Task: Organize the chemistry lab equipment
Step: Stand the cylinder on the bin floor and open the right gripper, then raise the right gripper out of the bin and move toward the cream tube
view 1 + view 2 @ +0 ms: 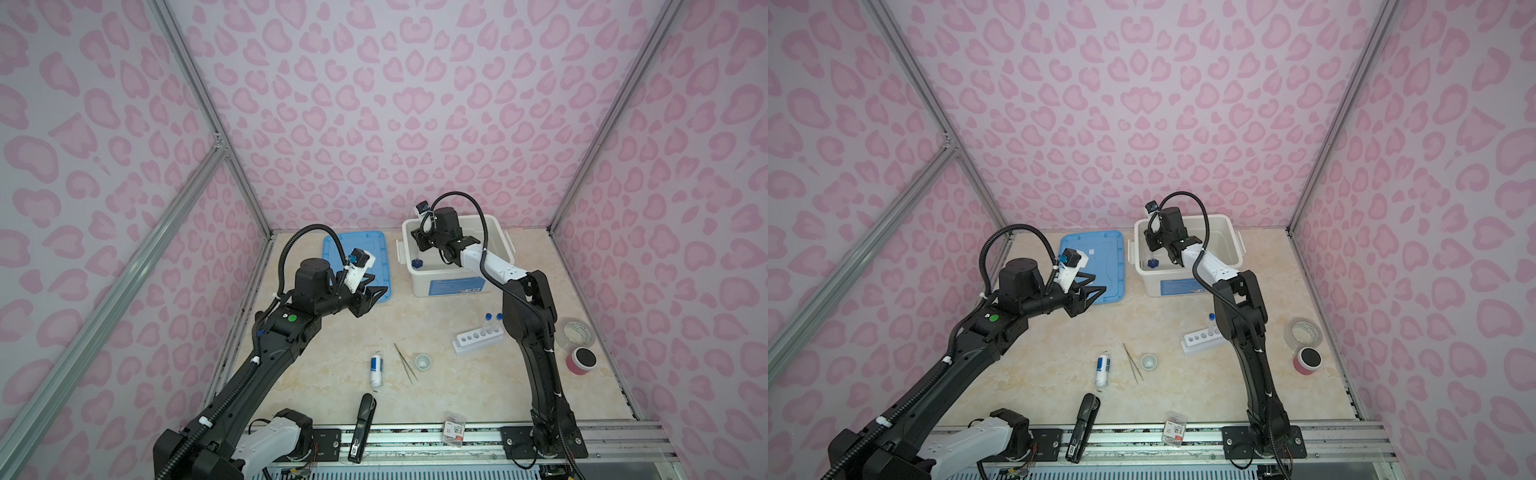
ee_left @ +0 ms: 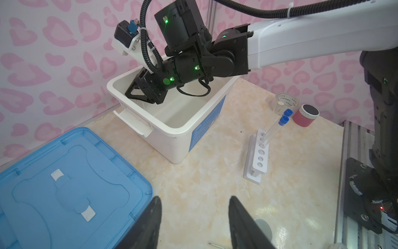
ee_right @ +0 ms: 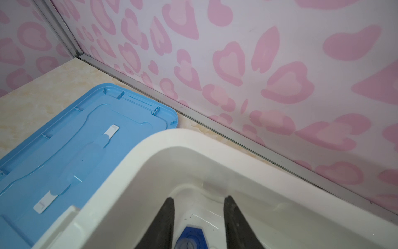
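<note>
- Presently, the right claw (image 3: 199, 215) hangs inside the white bin (image 3: 150, 146), low in one corner. Its fingers are spread and pinch nothing.
- Edges: the bin's rounded rim curves just ahead of the fingertips and along one flank, so the walls sit close there. The open bin floor lies behind the claw, toward its own arm.
- The blue-based small cylinder (image 3: 191, 239) stands upright on the bin floor directly under this claw, between the two fingers. The fingers stand wider than the blue base. Whether either one brushes the clear barrel cannot be told.
- The blue lid (image 3: 75, 129) lies flat on the table beyond the rim, beside the bin. Both top views show a strip of table between them.
- The left claw (image 2: 195, 207) hovers high over bare table, short of the lid, with its fingers spread and empty. Bare table stretches ahead of it.
- The six-hole white rack (image 2: 258, 155) stands well ahead of the left claw. The capped tubes (image 2: 280, 122) stand in its far holes, close beside the right arm.
- The white bottle (image 1: 376, 370), metal tweezers (image 1: 406, 362) and tiny white cup (image 1: 423, 360) lie on open table behind both claws, well apart from them. The cup is just beside the tweezers.
- The black stapler (image 1: 363, 424) sits at the table's front edge.
</note>
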Robot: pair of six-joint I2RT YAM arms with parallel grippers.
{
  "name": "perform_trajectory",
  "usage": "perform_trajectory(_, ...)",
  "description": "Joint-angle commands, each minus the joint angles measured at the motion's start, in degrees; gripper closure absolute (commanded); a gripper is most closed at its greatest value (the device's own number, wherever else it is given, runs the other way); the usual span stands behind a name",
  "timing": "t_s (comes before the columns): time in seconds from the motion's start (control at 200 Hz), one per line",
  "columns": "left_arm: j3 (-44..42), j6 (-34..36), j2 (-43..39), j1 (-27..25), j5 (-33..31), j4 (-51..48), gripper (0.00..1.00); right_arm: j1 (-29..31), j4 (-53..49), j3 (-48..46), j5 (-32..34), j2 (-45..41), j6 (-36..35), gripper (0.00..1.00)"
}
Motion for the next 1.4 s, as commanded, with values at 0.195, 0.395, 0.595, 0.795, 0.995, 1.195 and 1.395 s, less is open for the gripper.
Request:
perform_trajectory(0.195, 0.3, 0.1, -0.7, 0.0, 1.3, 0.6, 0.48, -0.5, -0.5, -0.7, -1.6, -2.7, -0.1, 0.61)
perform_trajectory(0.395, 0.2, -0.2, -0.9, 0.0, 1.2, 0.7, 0.48, -0.8, -0.1, -2.4, -2.3, -6.2, 0.0, 0.61)
perform_trajectory(0.595, 0.2, -0.7, -1.1, 0.0, 1.7, 1.0, 0.48, -0.8, -0.9, -6.3, -2.7, -13.2, -0.8, 0.61)
perform_trajectory(0.795, 0.3, -0.9, -1.3, 0.0, 2.2, 0.5, 0.48, 0.2, -6.3, -12.1, 1.4, -22.9, -0.3, 0.63)
perform_trajectory(0.995, 1.3, 1.1, -2.3, 0.0, 0.1, -3.5, 0.48, 3.9, -9.2, -23.5, 7.7, -36.6, 3.4, 0.62)
perform_trajectory(1.195, -1.6, 0.0, -3.6, 0.3, 0.1, -4.2, 0.48, 12.4, -18.6, -28.9, 17.6, -44.6, 8.5, 0.60)
perform_trajectory(1.395, -4.8, -0.9, -6.5, 0.5, -3.0, -6.7, 0.48, 20.9, -23.1, -34.4, 22.4, -47.6, 16.1, 0.60)
